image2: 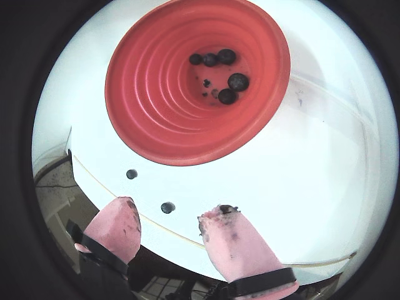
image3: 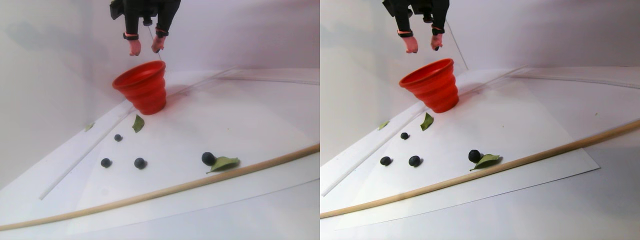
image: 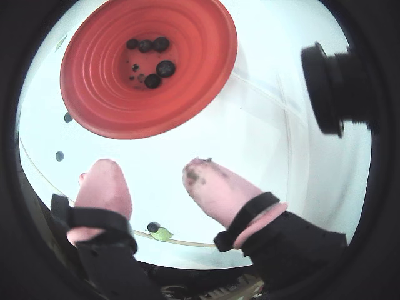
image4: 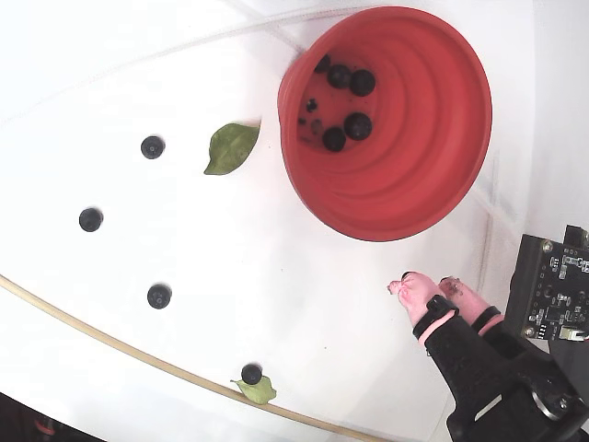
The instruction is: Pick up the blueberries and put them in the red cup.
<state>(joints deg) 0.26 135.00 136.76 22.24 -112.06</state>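
While our gripper (image2: 169, 228) hovers empty with fingers spread wide, the red cup (image2: 156, 106) fills the upper frame. We see blueberries (image2: 237, 81) inside; four more blueberries (image4: 158, 296) lie at the fixed view's left.

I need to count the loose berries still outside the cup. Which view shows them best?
The fixed view: all four blueberries lie unobstructed on the white sheet, one touching a leaf. The stereo pair view also shows four, at a low angle. Each wrist view catches only two or three near its edges, mostly showing the red cup.
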